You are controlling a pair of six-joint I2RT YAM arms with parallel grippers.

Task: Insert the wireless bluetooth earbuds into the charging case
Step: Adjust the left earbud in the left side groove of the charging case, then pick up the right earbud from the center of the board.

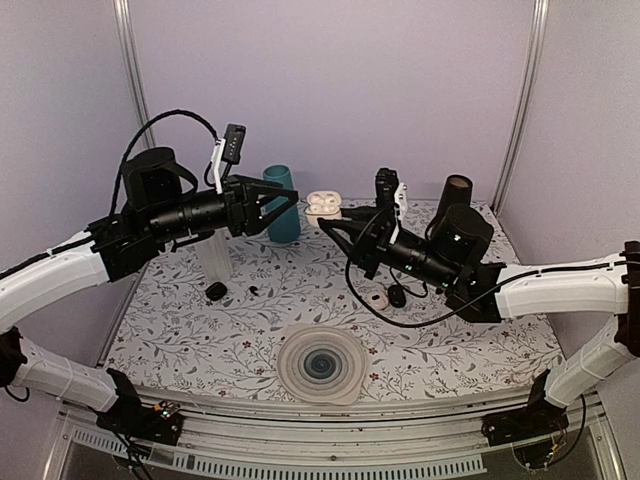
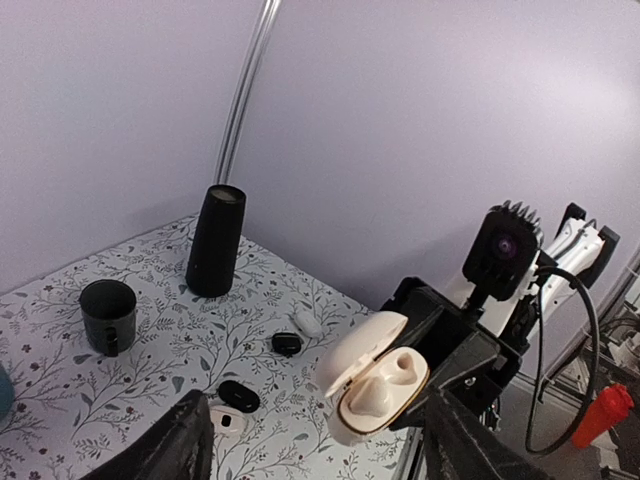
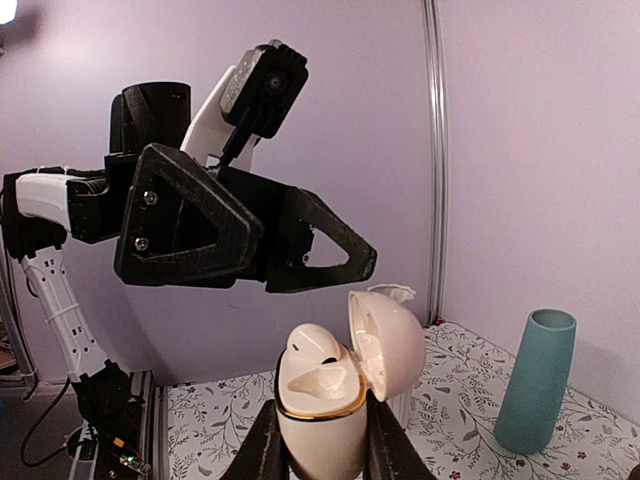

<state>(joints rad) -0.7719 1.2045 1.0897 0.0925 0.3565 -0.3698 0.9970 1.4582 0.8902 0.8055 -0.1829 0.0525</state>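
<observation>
One charging case [image 3: 318, 400] sits clamped inside the right claw [image 3: 322, 450].

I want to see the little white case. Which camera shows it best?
The right wrist camera: the case is big, close and open. The left wrist camera shows it smaller, open side facing us. From the top camera it is only a tiny white blob.
</observation>
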